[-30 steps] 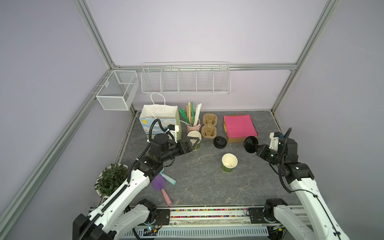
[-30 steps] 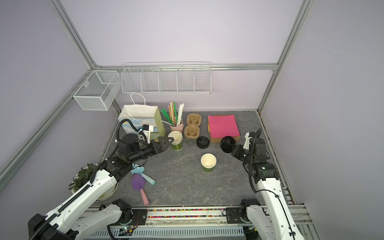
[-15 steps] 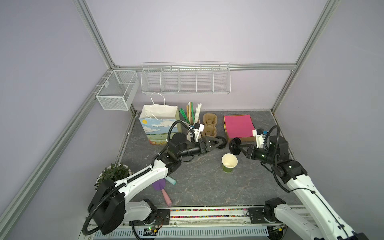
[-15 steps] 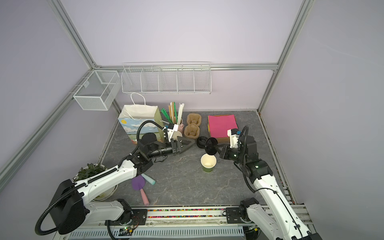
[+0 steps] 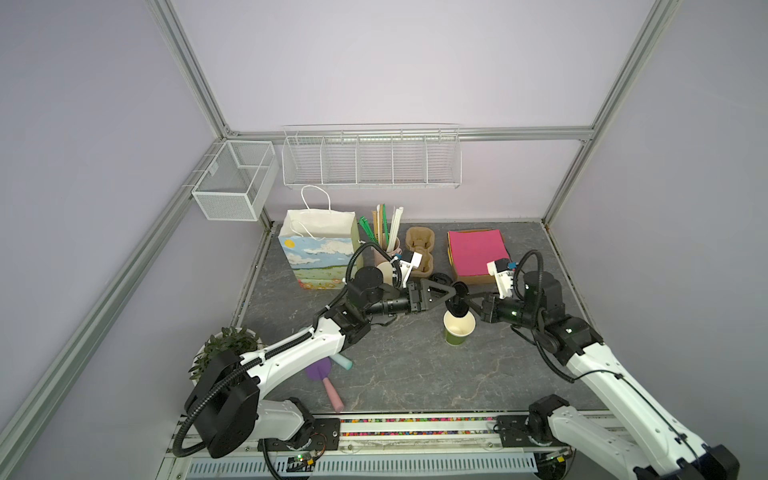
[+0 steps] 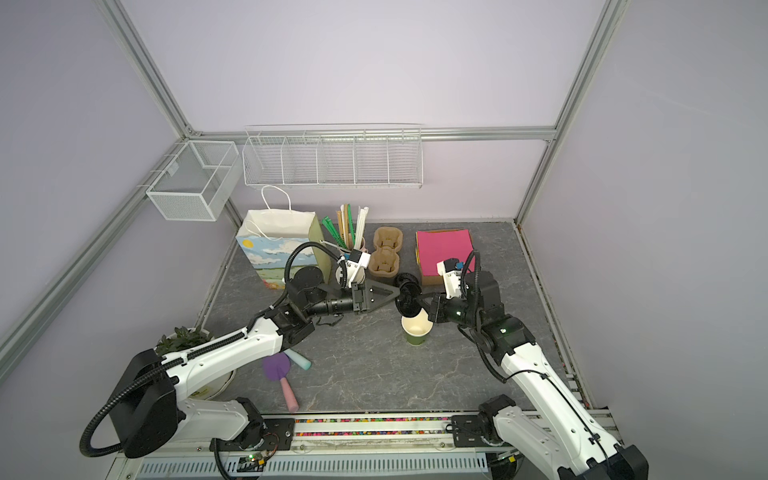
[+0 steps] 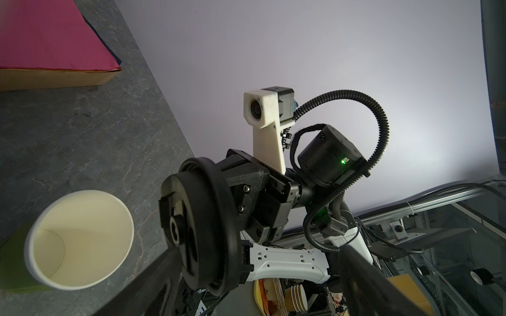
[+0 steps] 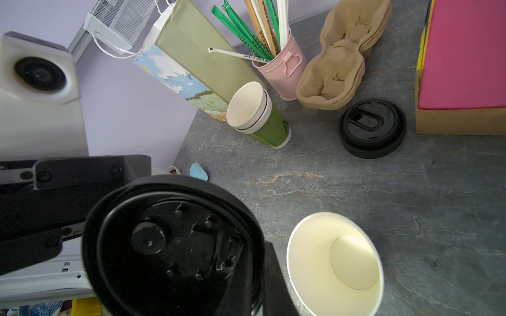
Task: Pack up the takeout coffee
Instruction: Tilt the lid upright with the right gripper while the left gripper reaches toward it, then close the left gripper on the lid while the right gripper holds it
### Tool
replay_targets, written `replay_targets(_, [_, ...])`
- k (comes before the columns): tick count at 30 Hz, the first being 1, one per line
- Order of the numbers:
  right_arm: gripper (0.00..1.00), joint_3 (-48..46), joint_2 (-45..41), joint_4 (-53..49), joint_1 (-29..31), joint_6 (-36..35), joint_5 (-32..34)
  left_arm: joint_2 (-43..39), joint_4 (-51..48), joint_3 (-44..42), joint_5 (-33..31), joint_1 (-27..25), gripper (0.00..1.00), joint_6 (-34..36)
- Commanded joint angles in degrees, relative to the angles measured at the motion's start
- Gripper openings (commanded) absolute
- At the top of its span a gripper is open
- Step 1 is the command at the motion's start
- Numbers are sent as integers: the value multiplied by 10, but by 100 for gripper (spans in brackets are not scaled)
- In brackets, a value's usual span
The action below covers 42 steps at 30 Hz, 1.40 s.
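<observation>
Bench [image 5: 415, 374]: a grey stone-look surface is carrying everything, and two white arms are reaching in over it from the near edge.
Bag [image 5: 320, 253]: a paper bag with a painted landscape is standing open at the back left, well apart from the cup.
Left gripper [image 5: 453, 292]: it is reaching across to the lid with its jaws spread wide and the lid between them. I cannot tell whether they are touching it.
Right gripper [image 5: 468, 300]: its jaws are pinching the lid's rim, holding the lid tilted on edge just above the cup.
Cup [image 5: 458, 330]: the coffee is not yet whole. A small green paper cup is standing upright and uncapped mid-bench, its cream inside showing empty. It is looking very light and thin-walled, so a hard squeeze is likely to dent or tip it. Gripping gently, low round the wall, seems best.
Lid [image 7: 197, 232]: round black plastic, looking light, springy and slick. Holding it by the rim and pressing it down evenly seems safest, since a skewed push is risking knocking the cup over.
</observation>
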Motion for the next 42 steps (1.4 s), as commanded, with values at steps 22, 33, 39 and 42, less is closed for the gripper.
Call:
replay_targets(22, [6,-64,-44,267,5,93,-136,108,545,-107,-5,-2,99,-292])
replay_targets(33, [6,-67,-30,286,6,92,-167,87,545,-119,-25,-6,99,-286])
replay_targets(39, [6,-63,-29,279,5,85,-171,95,545,-116,-3,-11,99,-292])
replay_targets(42, [6,-62,-26,278,5,80,-181,93,545,-117,7,-12,97,-292])
